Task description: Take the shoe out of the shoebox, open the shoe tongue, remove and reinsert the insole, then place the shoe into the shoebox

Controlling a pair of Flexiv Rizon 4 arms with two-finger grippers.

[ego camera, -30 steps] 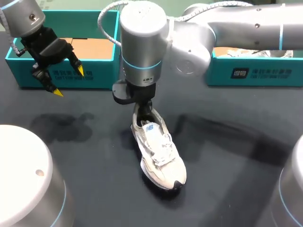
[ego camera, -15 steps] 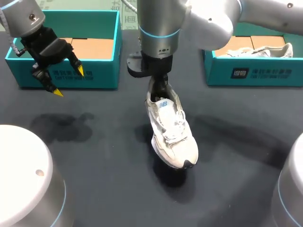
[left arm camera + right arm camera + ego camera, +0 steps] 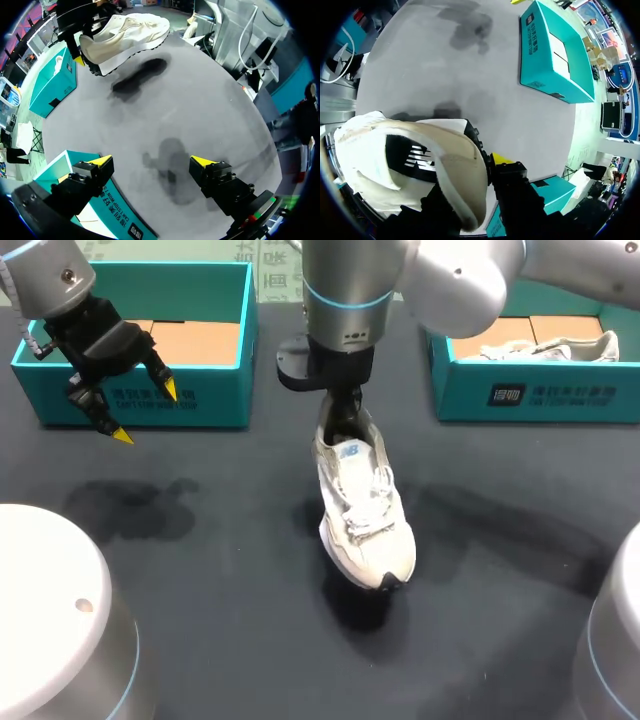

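Dark grey desk [image 3: 200, 570] lies beneath the right gripper [image 3: 343, 425], which pinches a cream sneaker [image 3: 362, 510] aloft by its heel; the left gripper [image 3: 146, 413] hangs spread near a teal shoebox [image 3: 215, 390].

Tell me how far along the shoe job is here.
Done: the shoe is out, in neither the left shoebox nor the right shoebox. In hand: the right end effector grips its heel collar, holding it above the table, shadow beneath. An insole lies inside, so whether removal and reinsertion happened cannot be told. Left: boxing the shoe; the left end effector hangs open and empty.
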